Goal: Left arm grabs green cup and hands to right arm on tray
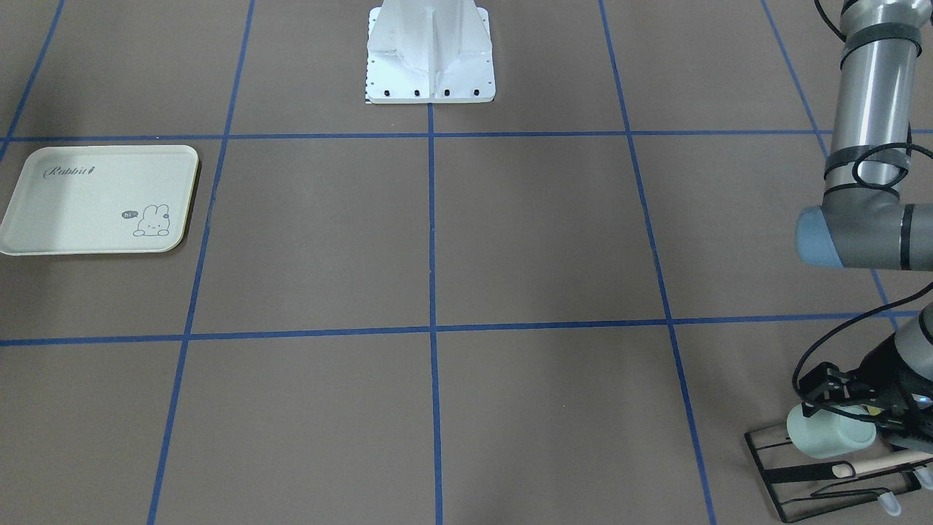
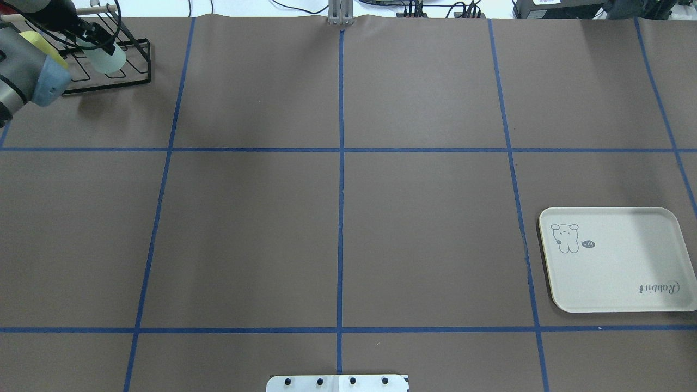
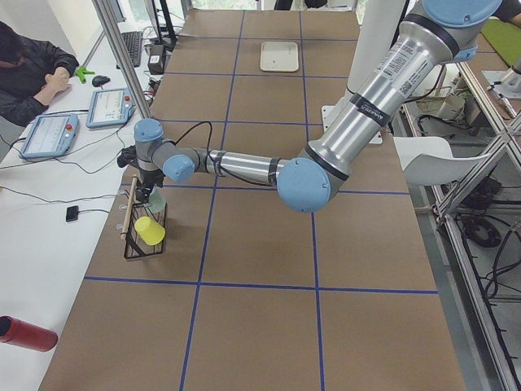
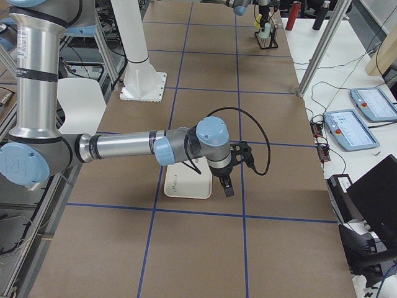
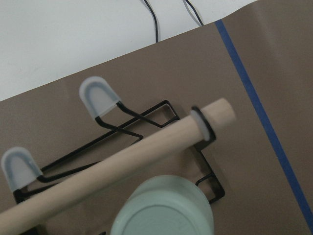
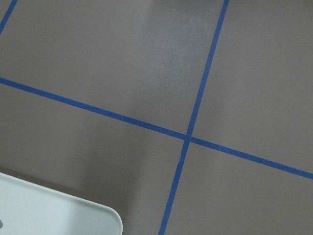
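The pale green cup (image 1: 831,432) sits over the black wire rack (image 1: 773,474) at the table's far left corner, and shows in the overhead view (image 2: 107,59). My left gripper (image 1: 838,408) is right at the cup, with black fingers on either side of it. The left wrist view shows the cup's base (image 5: 161,208) close below, but no fingers, so I cannot tell whether the grip is closed. The cream Rabbit tray (image 2: 626,272) lies bare on my right side. My right gripper (image 4: 227,186) hangs just past the tray's edge (image 4: 186,186); I cannot tell if it is open or shut.
A pale yellow cup (image 3: 149,230) hangs on the same rack beside a wooden dowel (image 5: 122,161). Two bare capped pegs (image 5: 98,98) stick up. The white robot base (image 1: 430,58) stands at the table's edge. An operator (image 3: 32,73) sits beside the table.
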Available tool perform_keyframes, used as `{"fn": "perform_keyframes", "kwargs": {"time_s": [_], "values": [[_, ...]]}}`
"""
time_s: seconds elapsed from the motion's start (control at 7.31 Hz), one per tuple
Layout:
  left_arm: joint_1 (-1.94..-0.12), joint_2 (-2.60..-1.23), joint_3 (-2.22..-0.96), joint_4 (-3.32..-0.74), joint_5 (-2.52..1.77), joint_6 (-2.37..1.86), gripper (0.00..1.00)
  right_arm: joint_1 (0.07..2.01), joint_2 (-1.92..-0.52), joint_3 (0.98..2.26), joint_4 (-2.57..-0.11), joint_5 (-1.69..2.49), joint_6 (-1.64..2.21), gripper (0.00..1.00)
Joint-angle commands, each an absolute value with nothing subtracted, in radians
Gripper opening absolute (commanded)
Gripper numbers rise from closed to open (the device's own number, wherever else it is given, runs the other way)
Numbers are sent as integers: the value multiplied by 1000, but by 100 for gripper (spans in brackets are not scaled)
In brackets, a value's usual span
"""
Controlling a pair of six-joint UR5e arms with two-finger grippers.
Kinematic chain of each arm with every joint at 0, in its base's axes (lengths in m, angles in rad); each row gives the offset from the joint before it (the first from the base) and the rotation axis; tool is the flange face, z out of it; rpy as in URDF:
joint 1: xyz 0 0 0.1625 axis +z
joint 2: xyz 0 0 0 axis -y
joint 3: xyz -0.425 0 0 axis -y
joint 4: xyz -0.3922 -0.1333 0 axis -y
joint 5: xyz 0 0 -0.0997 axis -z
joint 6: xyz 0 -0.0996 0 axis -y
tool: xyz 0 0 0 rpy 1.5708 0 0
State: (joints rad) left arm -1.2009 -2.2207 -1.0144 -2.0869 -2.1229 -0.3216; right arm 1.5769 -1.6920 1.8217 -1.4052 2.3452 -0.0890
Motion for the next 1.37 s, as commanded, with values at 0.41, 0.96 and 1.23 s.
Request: {"fn": "perform_keyframes", "kwargs": {"time_s": [0.41, 0.96, 1.23], "values": [[-1203, -2238, -1012, -2088, -2092, -344, 89, 1577, -1692, 1819, -1405, 2352, -89, 100], [-1207, -2238, -1005, -2088, -2092, -342, 89, 1577, -1692, 1819, -1405, 2352, -89, 100], [-1207, -2237, -1003, -2091, -2092, -341, 87, 1577, -1692, 1819, -1405, 2352, -89, 100]]}}
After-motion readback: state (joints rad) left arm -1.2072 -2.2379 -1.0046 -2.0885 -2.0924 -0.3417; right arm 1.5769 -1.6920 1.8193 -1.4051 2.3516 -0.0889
